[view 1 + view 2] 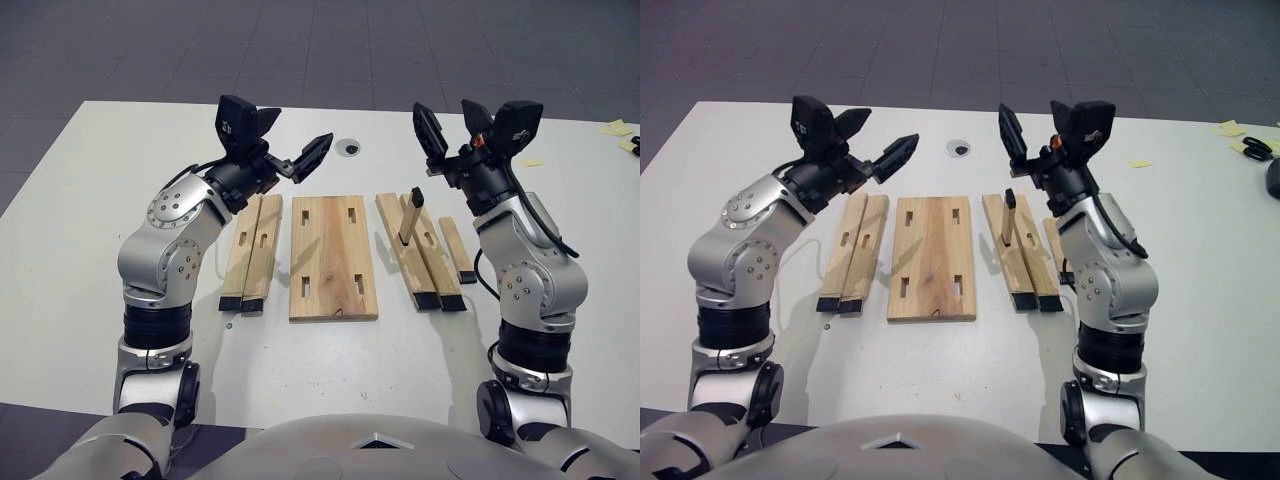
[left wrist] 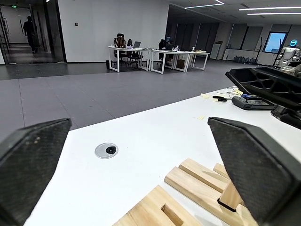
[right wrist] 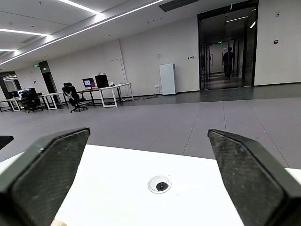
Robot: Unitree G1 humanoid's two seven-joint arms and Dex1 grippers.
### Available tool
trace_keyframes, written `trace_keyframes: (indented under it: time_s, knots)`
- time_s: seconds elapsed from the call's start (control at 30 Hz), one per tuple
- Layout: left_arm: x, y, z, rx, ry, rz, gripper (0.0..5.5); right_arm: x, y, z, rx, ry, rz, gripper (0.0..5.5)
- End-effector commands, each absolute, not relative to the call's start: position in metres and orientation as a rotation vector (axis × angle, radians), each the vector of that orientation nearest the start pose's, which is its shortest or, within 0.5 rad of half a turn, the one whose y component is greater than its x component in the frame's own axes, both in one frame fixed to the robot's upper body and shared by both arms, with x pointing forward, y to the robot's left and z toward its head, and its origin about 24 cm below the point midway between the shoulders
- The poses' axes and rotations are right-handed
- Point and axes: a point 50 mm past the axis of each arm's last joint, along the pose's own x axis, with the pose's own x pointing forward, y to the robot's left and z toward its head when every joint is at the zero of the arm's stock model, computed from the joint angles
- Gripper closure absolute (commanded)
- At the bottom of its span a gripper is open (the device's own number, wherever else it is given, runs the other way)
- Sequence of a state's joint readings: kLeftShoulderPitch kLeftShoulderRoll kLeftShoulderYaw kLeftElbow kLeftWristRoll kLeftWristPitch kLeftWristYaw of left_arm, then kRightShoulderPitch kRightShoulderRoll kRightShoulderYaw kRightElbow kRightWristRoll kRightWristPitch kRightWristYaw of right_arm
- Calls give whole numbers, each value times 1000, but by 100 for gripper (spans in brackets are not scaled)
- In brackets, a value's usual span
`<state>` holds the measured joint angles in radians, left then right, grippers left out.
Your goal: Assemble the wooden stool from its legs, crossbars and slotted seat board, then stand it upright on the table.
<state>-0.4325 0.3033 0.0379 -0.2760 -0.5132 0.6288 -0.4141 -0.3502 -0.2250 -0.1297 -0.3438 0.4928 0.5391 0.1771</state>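
Pale wood-grain seat board [image 1: 333, 258], black-tipped legs [image 1: 243, 250] — white table [image 1: 100, 220].

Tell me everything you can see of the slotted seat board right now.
The seat board is a pale, grained wooden rectangle with four small rectangular slots, two near each end. It lies flat on the white table, long side running away from the robot, leg pieces lying apart on either side. Nothing grips it.

Pale matt wood seat board [image 1: 333, 257] on smooth white table [image 1: 80, 250].

No text, label, number or sign can be read anywhere here.
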Motion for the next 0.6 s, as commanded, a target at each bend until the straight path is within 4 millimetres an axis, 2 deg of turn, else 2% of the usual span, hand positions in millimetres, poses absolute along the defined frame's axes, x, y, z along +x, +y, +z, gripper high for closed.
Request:
trace_keyframes:
  time_s: [0.03, 0.13, 0.23, 0.33, 0.4, 0.43, 0.5, 0.6]
  knots:
    - [301, 139, 180, -112, -95, -652, 10, 295, -141, 184, 178, -199, 439, 26]
    - [307, 145, 183, -123, -113, -598, 10, 297, -128, 179, 163, -182, 480, 12]
    - [310, 148, 183, -129, -119, -569, 10, 300, -124, 160, 148, -120, 483, 12]
    - [310, 148, 181, -128, -114, -567, 10, 301, -130, 122, 187, 37, 441, 12]
    - [309, 147, 180, -127, -109, -567, 10, 295, -137, 91, 184, 166, 407, 12]
    - [310, 147, 179, -127, -107, -569, 10, 292, -139, 82, 178, 200, 405, 12]
    - [309, 146, 179, -126, -105, -570, 10, 290, -138, 82, 172, 195, 425, 12]
    - [309, 147, 177, -126, -100, -567, 10, 296, -134, 104, 219, 93, 452, 12]
